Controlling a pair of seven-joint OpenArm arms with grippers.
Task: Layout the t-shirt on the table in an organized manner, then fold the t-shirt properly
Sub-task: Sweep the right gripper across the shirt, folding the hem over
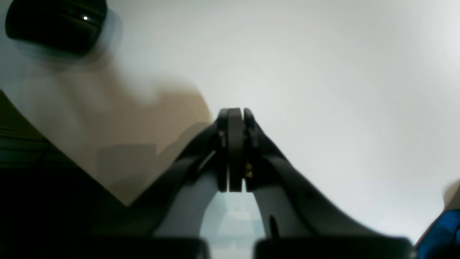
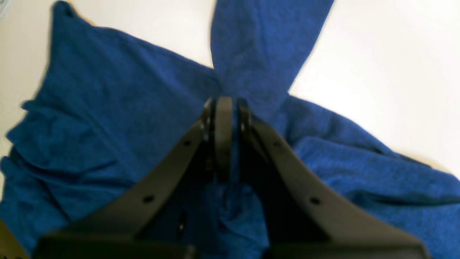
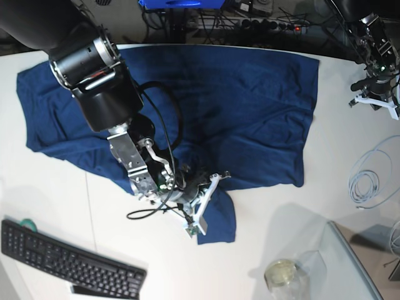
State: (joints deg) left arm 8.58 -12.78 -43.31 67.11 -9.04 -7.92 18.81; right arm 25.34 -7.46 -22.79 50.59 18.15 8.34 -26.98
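There is one t-shirt [image 3: 206,106], dark blue and spread across the upper middle of the base view, lying on one white table [image 3: 350,162]. Two robot arms show there, one at the left over the cloth and one at the upper right corner, each ending in one gripper: the right gripper [image 2: 225,104] and the left gripper [image 1: 234,115]. One black keyboard [image 3: 69,262] sits at the lower left, one coil of pale cable [image 3: 375,178] at the right edge, and one clear jar [image 3: 282,276] at the bottom right.

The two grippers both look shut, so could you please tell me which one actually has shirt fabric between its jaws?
The right gripper, low over the t-shirt, pinches blue cloth. The left gripper is shut on nothing above bare table.
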